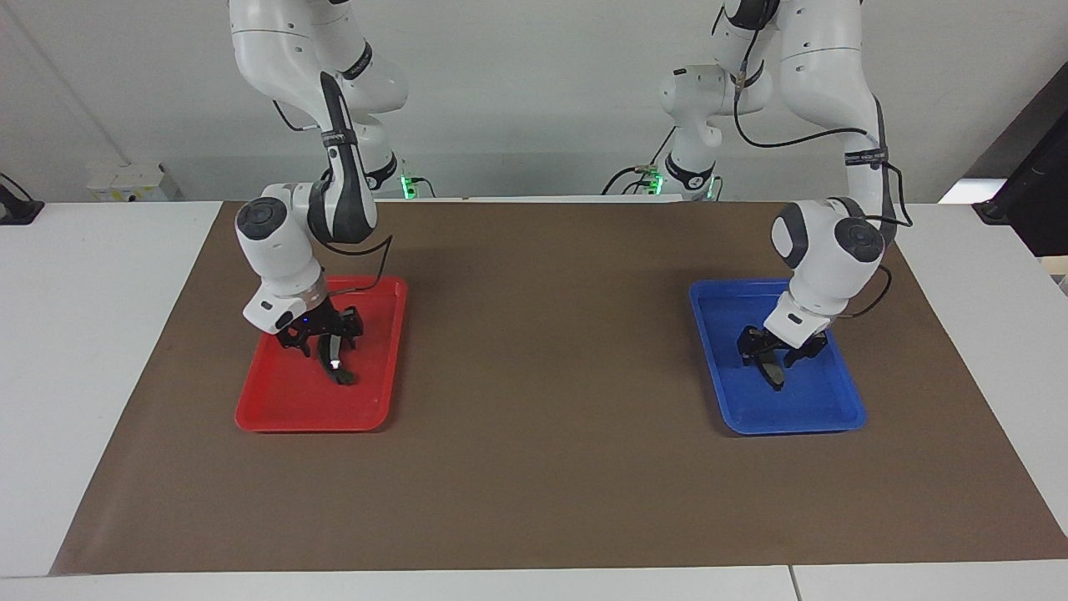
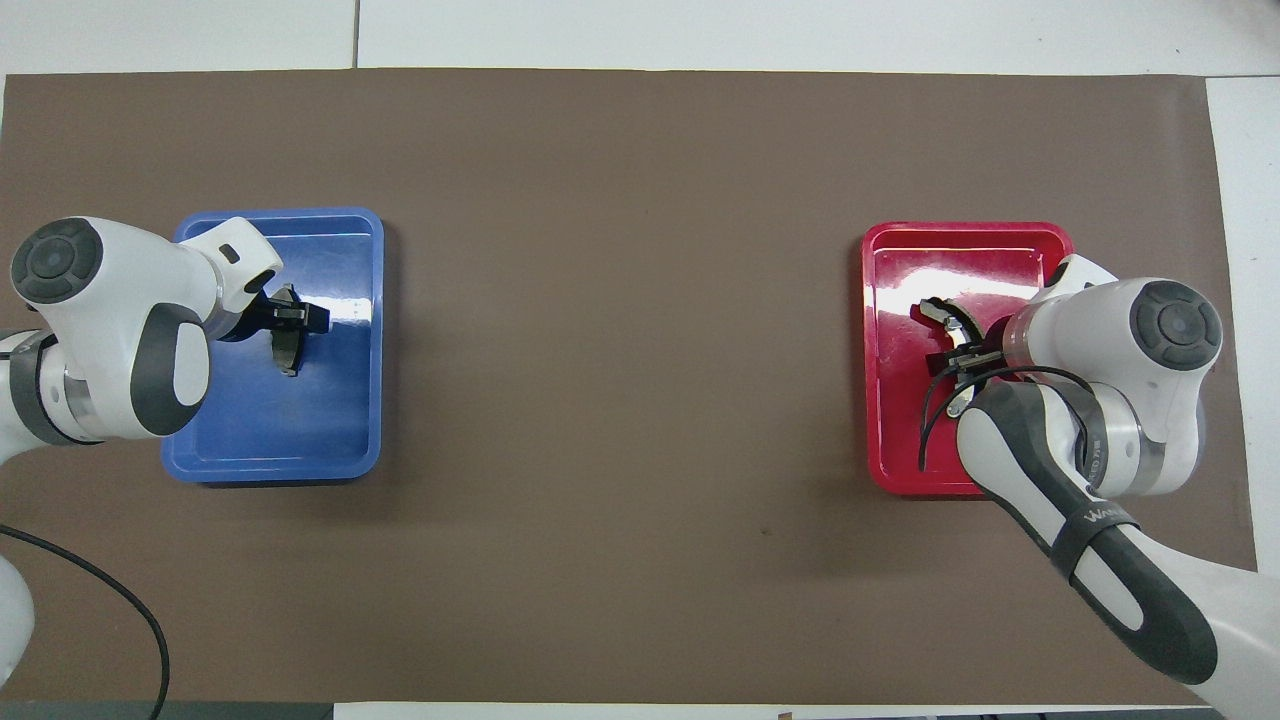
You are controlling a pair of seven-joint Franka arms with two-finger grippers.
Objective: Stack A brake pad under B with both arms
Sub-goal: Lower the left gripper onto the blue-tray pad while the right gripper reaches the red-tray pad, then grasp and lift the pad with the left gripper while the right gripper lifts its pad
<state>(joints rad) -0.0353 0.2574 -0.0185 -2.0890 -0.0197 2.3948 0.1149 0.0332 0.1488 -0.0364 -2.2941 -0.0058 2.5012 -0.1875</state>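
Observation:
The A brake pad (image 1: 775,376), short and dark grey, lies in the blue tray (image 1: 793,424) toward the left arm's end. My left gripper (image 1: 774,357) is low in the tray, open, with its fingers on either side of the pad; in the overhead view the gripper (image 2: 291,318) crosses the pad (image 2: 287,352) between its ends. B (image 1: 340,372), the longer curved pad with a bright spot, lies in the red tray (image 1: 284,417). My right gripper (image 1: 325,342) is low over B's middle, open, straddling it. In the overhead view B's ends (image 2: 938,311) show beside the right gripper (image 2: 958,358).
Both trays sit on a brown mat (image 1: 542,376) that covers most of the white table. The blue tray (image 2: 280,468) and the red tray (image 2: 900,470) stand far apart, with bare mat (image 2: 620,350) between them.

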